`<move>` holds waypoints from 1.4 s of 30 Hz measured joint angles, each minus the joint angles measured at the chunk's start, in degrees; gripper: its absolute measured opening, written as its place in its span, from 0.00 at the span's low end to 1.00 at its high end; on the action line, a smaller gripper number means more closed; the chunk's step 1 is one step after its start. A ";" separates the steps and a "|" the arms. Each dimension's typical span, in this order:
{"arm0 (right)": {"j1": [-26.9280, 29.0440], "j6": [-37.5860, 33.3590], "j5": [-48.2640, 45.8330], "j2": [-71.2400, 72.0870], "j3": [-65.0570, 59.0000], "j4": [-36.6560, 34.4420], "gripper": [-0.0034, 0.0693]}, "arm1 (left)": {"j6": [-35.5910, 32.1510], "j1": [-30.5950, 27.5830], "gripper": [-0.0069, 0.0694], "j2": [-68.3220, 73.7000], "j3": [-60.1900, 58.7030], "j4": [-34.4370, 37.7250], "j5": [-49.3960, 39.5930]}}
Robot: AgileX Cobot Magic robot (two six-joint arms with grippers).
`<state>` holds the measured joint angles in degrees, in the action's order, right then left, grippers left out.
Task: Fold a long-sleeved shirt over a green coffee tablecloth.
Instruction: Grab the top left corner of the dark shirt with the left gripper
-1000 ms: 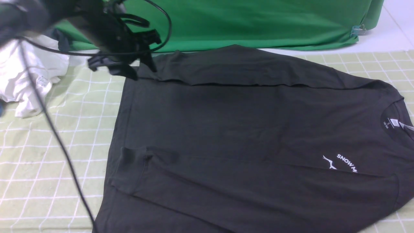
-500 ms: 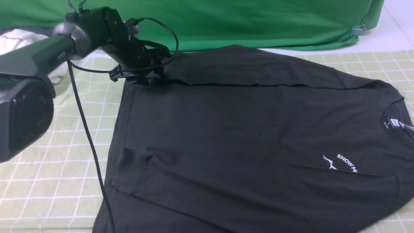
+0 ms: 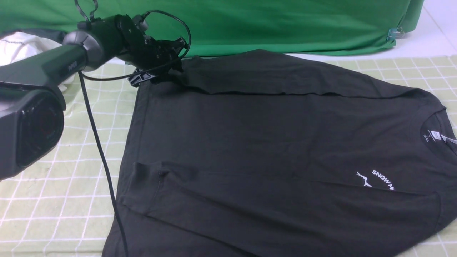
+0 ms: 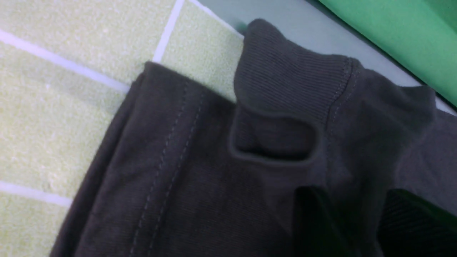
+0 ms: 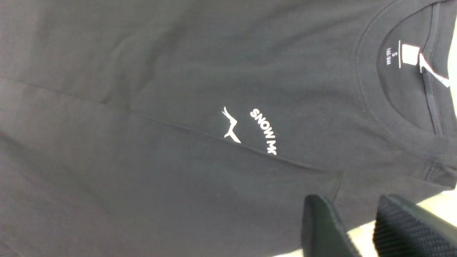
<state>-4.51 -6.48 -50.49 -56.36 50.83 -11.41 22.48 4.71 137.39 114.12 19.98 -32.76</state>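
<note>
One black long-sleeved shirt lies flat on one pale green coffee tablecloth with a grid of white lines, filling the centre and right of the front frame. Its round neck points to the right edge, and the white "SNOW M" print shows at lower right. Both of its two sleeves are folded across the body, one along the upper edge and one along the lower.

Of the two end effectors, the left end effector sits at upper left, down on the shirt's far corner beside the ribbed cuff. Dark fabric lies between its partly parted fingers; whether they pinch it cannot be told. The right end effector, seen only from its own wrist camera, hangs above the shirt's shoulder edge with a gap between its fingers, holding nothing.

One plain bright green cloth drapes across the top of the frame, and one crumpled white garment lies at far upper left.
</note>
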 joint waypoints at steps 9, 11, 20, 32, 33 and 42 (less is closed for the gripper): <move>0.00 0.05 -0.10 0.00 0.00 0.00 0.37 | 0.52 0.00 0.11 0.00 0.00 0.87 -1.31; 0.00 0.05 -0.10 0.00 0.00 0.00 0.37 | 0.52 0.00 0.11 0.00 0.00 1.06 -2.03; 0.00 0.05 -0.21 0.00 0.00 0.00 0.37 | -1.93 -0.92 0.11 -6.23 0.00 1.13 -3.49; 0.00 0.05 -0.28 0.00 0.00 -0.06 0.37 | -7.50 -2.74 0.11 -13.38 0.30 0.72 -18.97; 0.00 0.05 -0.29 0.00 0.00 -0.06 0.37 | -7.60 -2.54 0.11 -13.06 0.36 0.72 -19.56; 0.00 0.05 -0.29 0.00 0.00 -0.06 0.37 | -7.91 -2.28 0.24 -2.62 0.48 0.62 -17.93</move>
<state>-4.51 -6.43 -50.79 -56.36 50.83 -11.46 14.57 2.43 134.77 114.60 20.60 -50.69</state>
